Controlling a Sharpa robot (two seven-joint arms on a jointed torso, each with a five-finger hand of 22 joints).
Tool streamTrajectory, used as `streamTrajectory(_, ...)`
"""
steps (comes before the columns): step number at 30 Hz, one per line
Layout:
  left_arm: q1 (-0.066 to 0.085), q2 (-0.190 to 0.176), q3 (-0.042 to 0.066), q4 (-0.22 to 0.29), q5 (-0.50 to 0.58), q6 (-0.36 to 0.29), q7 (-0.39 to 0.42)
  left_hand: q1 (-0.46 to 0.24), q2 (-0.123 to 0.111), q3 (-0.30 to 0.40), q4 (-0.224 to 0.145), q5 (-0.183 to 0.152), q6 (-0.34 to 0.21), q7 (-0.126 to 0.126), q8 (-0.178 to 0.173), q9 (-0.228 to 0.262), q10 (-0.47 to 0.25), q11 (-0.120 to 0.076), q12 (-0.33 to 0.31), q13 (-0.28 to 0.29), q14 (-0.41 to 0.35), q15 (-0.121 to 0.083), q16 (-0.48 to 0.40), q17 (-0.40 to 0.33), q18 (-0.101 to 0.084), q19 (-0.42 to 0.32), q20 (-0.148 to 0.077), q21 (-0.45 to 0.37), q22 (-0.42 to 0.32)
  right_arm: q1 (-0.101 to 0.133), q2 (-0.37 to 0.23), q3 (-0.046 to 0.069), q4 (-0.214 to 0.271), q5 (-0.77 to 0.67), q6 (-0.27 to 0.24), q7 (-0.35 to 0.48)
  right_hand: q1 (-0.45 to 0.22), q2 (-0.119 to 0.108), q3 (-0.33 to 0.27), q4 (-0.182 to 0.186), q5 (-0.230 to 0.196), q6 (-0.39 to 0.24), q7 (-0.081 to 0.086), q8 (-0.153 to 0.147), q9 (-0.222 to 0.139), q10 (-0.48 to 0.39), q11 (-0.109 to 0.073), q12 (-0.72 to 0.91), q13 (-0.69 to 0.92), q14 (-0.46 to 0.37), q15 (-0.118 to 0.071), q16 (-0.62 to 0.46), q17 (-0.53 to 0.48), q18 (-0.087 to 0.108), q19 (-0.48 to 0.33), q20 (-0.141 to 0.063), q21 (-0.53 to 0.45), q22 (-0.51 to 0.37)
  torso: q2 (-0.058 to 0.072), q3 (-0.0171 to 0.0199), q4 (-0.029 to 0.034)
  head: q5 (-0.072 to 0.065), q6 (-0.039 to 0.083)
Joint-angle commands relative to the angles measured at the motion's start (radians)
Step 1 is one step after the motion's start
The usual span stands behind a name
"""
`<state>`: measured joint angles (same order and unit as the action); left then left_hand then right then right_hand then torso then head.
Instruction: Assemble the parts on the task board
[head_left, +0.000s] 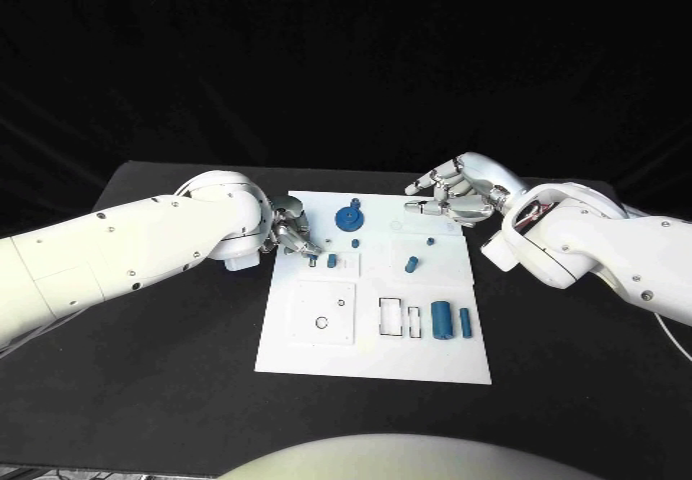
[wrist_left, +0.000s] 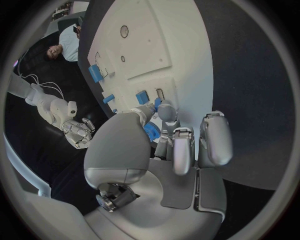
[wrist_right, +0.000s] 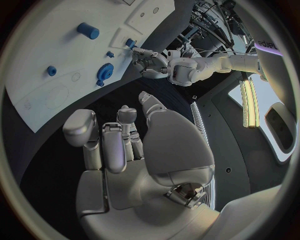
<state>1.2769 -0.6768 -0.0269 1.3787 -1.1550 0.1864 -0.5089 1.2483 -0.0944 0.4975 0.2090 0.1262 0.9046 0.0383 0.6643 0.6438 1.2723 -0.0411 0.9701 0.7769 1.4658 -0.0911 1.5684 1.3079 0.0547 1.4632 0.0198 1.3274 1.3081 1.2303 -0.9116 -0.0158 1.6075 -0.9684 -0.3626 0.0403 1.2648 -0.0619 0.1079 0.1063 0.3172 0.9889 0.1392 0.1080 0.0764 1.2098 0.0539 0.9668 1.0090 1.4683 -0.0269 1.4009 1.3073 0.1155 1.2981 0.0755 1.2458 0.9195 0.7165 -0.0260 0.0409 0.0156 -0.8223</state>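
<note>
The white task board (head_left: 310, 345) lies in the middle of the table. On its far part stands a blue gear (head_left: 349, 216), with small blue parts (head_left: 411, 265) near it and two blue cylinders (head_left: 441, 320) further forward. My left hand (head_left: 289, 232) is over the board's far left edge. Its thumb and fingers (wrist_left: 181, 150) pinch a small ridged blue part (wrist_left: 152, 131) just above the board, next to another blue part (head_left: 332, 261). My right hand (head_left: 450, 195) hovers over the far right corner, fingers (wrist_right: 103, 145) apart, holding nothing.
A raised square plate (head_left: 323, 312) with a small hole sits on the board's near left. Beside it are rectangular slots (head_left: 392, 315). Black table (head_left: 159, 380) surrounds the board on all sides.
</note>
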Motion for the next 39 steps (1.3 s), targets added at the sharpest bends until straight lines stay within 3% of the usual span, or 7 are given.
streamTrajectory(1, -0.005, -0.003, -0.001, 0.006, -0.022, 0.053, 0.0, 0.005, -0.005, 0.134, -0.125, 0.003, 0.004, -0.006, 0.003, 0.0, 0.007, 0.002, 0.005, 0.002, 0.105, -0.004, 0.002, 0.263, 0.005, 0.015, -0.004, 0.004, 0.069, -0.001, 0.0, 0.0, 0.0, -0.001, 0.015, 0.004, 0.002, 0.007, -0.007, 0.0, -0.003, -0.001, 0.0, 0.005, -0.002, -0.007, -0.003, -0.006, -0.001, 0.044, 0.001, -0.006, 0.0, 0.006, -0.007, 0.003, -0.007, -0.001, 0.001, 0.0008, -0.0002, 0.001, -0.004)
streamTrajectory(15, -0.006, -0.011, -0.001, 0.019, -0.022, 0.093, -0.005, 0.0, -0.021, 0.159, -0.139, 0.012, 0.008, -0.007, 0.006, -0.003, 0.014, 0.001, 0.007, 0.001, 0.105, -0.004, 0.002, 0.263, 0.005, 0.016, -0.004, 0.006, 0.072, -0.002, -0.001, 0.0, 0.0, -0.001, 0.016, 0.0, 0.001, 0.008, -0.009, 0.001, -0.004, 0.0, 0.0, 0.005, -0.002, -0.006, -0.003, -0.005, -0.001, 0.044, 0.001, -0.007, 0.0, 0.006, -0.007, 0.003, -0.008, -0.004, 0.001, 0.0009, -0.0004, 0.003, -0.011)
streamTrajectory(36, -0.006, -0.008, -0.002, 0.021, -0.022, 0.094, -0.015, -0.005, -0.027, 0.172, -0.145, 0.016, 0.011, -0.007, 0.008, -0.004, 0.02, 0.001, 0.011, 0.006, 0.105, -0.004, 0.002, 0.263, 0.003, 0.018, -0.004, 0.011, 0.077, -0.002, -0.001, 0.0, 0.001, -0.001, 0.017, 0.0, 0.001, 0.008, -0.009, 0.001, -0.004, 0.0, 0.0, 0.005, -0.002, -0.006, -0.003, -0.005, -0.001, 0.044, 0.001, -0.007, 0.0, 0.006, -0.007, 0.003, -0.008, -0.004, 0.0, 0.0011, 0.0004, 0.005, -0.012)
streamTrajectory(39, -0.006, -0.006, -0.002, 0.022, -0.017, 0.095, -0.028, -0.018, -0.033, 0.183, -0.145, 0.038, 0.018, -0.008, 0.012, -0.005, 0.028, 0.0, 0.018, 0.012, 0.105, -0.004, 0.002, 0.263, 0.002, 0.02, -0.005, 0.015, 0.082, -0.002, -0.002, 0.0, 0.001, -0.001, 0.017, 0.0, 0.001, 0.008, -0.009, 0.001, -0.004, 0.0, 0.0, 0.005, -0.002, -0.006, -0.003, -0.005, -0.001, 0.044, 0.001, -0.007, 0.0, 0.006, -0.007, 0.003, -0.008, -0.004, 0.0, 0.0013, 0.0, 0.004, -0.013)
